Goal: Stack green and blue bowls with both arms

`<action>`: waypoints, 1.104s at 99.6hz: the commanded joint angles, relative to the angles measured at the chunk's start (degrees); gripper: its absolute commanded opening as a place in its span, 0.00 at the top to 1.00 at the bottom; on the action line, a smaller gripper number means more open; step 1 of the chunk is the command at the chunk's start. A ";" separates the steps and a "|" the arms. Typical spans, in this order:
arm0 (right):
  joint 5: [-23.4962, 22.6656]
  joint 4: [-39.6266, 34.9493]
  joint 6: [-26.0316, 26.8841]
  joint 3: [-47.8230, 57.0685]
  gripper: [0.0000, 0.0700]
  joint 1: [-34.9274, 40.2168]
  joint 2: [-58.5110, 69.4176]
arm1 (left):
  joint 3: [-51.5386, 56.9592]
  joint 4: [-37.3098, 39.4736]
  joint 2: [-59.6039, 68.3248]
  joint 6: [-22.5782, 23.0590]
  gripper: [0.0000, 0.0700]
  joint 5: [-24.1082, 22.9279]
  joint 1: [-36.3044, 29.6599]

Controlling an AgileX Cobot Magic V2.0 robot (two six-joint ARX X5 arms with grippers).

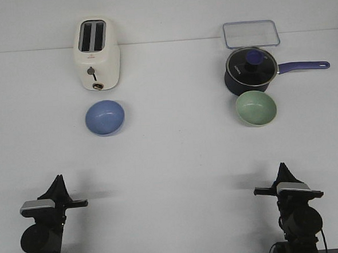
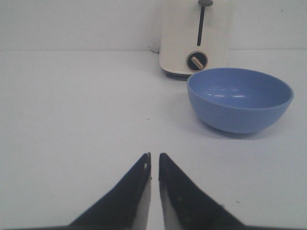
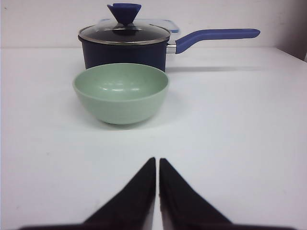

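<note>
Showing both hands (image 2: 154,160) (image 3: 157,165) closed and empty, wrist views frame blue bowl (image 2: 240,99), green bowl (image 3: 121,93).

Pretty bare setup: a plain white table (image 1: 171,161) fills nearly everything ahead of the end effectors, and it runs back to a plain pale wall (image 1: 162,12) well beyond them. Lighting is soft and even, only faint shadows on the surface, and no windows or floor show anywhere.
</note>
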 commanded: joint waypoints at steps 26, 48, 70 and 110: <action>-0.02 0.74 0.11 -0.13 0.99 -0.02 -0.02 | -1.16 0.59 -0.07 -0.13 0.98 0.15 -0.04; -0.02 0.72 0.11 -0.13 0.98 -0.02 -0.04 | -1.16 0.59 -0.07 -0.13 0.98 0.15 -0.04; -0.22 1.25 0.74 -0.13 0.99 0.00 -0.02 | -1.16 0.59 -0.07 -0.13 0.98 0.15 -0.04; -1.79 3.56 17.42 0.07 0.99 -0.02 -0.02 | -1.16 0.59 -0.07 -0.13 0.98 0.15 -0.04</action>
